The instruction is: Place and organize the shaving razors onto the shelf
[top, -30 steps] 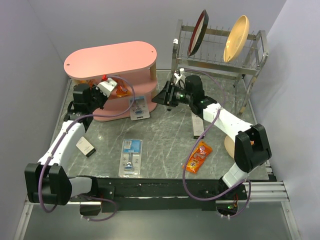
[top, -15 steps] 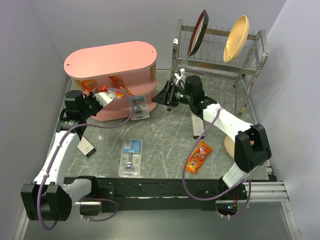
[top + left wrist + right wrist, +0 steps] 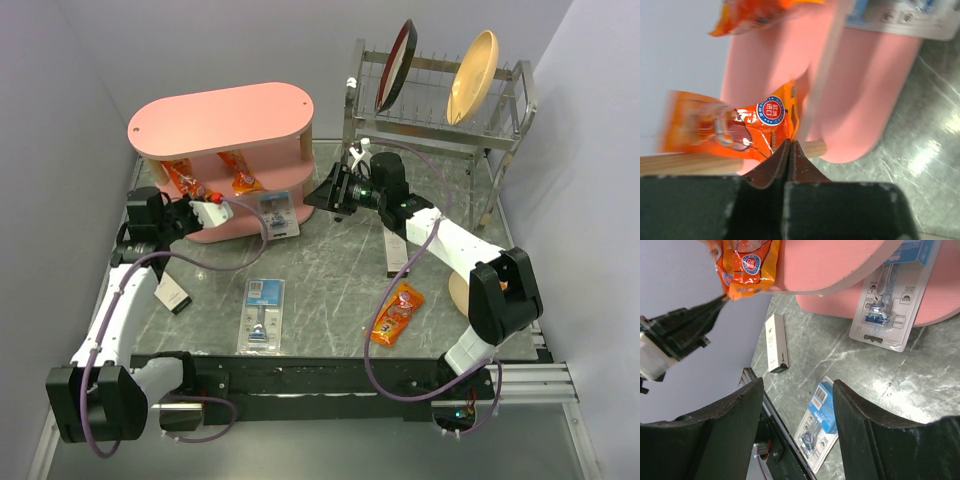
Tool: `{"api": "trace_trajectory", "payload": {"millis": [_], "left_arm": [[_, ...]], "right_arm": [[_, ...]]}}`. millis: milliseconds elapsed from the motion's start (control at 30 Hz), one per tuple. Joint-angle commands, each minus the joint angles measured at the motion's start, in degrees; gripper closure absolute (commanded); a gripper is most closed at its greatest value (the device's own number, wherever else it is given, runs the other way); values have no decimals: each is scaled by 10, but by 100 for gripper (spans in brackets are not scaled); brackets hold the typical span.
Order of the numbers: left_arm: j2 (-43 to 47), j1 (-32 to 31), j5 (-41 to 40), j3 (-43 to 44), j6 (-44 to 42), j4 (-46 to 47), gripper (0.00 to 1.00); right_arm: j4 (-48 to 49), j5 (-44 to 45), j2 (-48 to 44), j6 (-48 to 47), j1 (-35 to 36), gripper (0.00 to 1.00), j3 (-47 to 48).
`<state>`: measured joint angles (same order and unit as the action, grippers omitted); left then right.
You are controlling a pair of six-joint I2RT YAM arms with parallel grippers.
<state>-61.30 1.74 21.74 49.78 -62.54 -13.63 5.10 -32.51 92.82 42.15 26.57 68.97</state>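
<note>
The left pincer is closed at the edge of an orange snack packet; the right pincer is open, and the razor just ahead likely needs seating on the shelf.

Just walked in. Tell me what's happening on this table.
Two robot arms are working at the pink shelf. The left gripper is shut, its tips at the edge of an orange snack packet on the shelf; whether it pinches the packet is unclear. The right gripper hangs open and empty by the shelf's right end. One razor pack rests partly on the bottom board. The second razor pack lies flat on the table.
</note>
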Motion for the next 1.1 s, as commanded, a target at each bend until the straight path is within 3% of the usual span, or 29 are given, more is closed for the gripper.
{"api": "trace_trajectory", "payload": {"millis": [0,167,333,500,600,767,833,933,1000,1033,1067], "left_arm": [[28,2,30,-17,-35,-10,85],[55,2,36,-28,-10,8,63],[65,2,22,-28,19,22,61],[104,2,17,-17,30,5,46],[149,2,16,8,46,-61,37],[234,1,109,30,88,-159,18],[248,-3,228,41,85,-225,15],[251,-47,348,25,134,-212,11],[241,-144,347,12,186,-183,10],[228,-189,299,-6,201,-157,9],[219,-281,268,-16,219,-96,8]], "right_arm": [[23,3,-11,-4,-6,36,3],[22,0,0,-1,-5,36,14],[24,-1,3,1,-5,36,18],[19,0,-4,-3,-5,36,14],[1,1,-18,-24,-7,36,13],[-80,9,-64,-79,-36,35,-11],[-146,8,-87,-111,-68,35,-17],[-263,13,-120,-194,-115,35,-12],[-360,42,-141,-243,-133,34,1],[-381,52,-149,-276,-154,34,8],[-395,60,-161,-287,-163,33,6]]}}
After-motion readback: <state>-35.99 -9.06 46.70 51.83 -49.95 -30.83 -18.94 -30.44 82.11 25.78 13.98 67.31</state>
